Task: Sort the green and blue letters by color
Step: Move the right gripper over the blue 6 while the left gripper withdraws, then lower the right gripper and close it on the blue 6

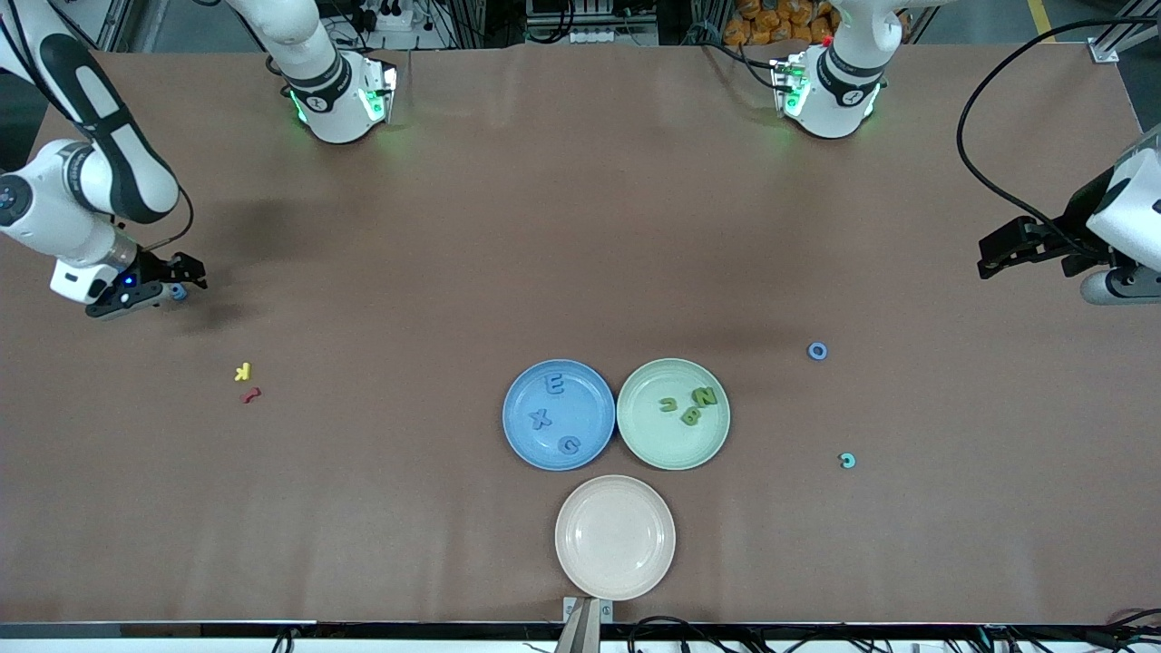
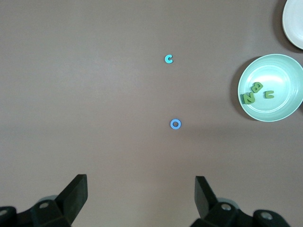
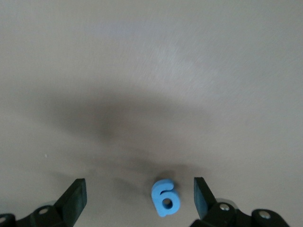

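Front view: blue plate [image 1: 517, 417] holds three blue letters, green plate [image 1: 717, 435] three olive ones. Chunky blue O [image 1: 817, 351] sits loose on the matte brown surface [image 1: 580, 227].

Left wrist: left gripper [image 2: 141, 191] wide, empty, O ahead.

Right wrist: right gripper [image 3: 140, 191] wide over a foamy-looking blue 6 [image 3: 165, 198]; I'd drop and pinch next.

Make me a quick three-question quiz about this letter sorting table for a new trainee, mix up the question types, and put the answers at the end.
1. True or false: the green plate holds three green letters.
2. Which plate is bare? A) blue plate B) green plate C) cream plate
3. What lies between the right hand's open fingers?

Key
1. True.
2. C.
3. A blue 6 on the table. The left hand is open too, with a blue O and a teal C ahead of it.
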Tool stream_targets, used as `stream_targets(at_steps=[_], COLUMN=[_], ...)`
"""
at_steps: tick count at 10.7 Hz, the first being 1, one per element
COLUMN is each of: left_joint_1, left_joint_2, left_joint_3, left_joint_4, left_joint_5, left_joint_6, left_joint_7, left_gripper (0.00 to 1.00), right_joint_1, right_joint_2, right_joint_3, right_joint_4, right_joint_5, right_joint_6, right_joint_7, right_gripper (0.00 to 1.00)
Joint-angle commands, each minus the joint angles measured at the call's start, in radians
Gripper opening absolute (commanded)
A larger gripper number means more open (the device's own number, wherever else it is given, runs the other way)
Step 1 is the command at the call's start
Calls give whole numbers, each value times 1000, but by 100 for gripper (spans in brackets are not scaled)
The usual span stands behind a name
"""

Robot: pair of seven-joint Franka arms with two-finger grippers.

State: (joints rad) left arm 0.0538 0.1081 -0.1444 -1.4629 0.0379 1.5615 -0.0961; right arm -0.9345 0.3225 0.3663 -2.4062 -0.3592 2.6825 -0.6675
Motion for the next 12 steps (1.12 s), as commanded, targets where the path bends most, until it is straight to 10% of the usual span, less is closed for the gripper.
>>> stream_targets(at_steps=[1,12], left_joint_1=[3,11], left_joint_2=[16,8], left_joint_3=[-3,-20], left_joint_4=[49,42], left_joint_5=[-13,-18], left_joint_6=[-38,-84], left_joint_7=[6,13], left_gripper=[100,100], right_joint_1=[-87,-104], right_joint_2=[19,64], right_joint_3=[19,20], right_joint_4=[-42,-17], right_joint_5=[-105,-139], right_joint_6=[54,56], right_joint_7=[-15,-15], right_gripper=[100,100])
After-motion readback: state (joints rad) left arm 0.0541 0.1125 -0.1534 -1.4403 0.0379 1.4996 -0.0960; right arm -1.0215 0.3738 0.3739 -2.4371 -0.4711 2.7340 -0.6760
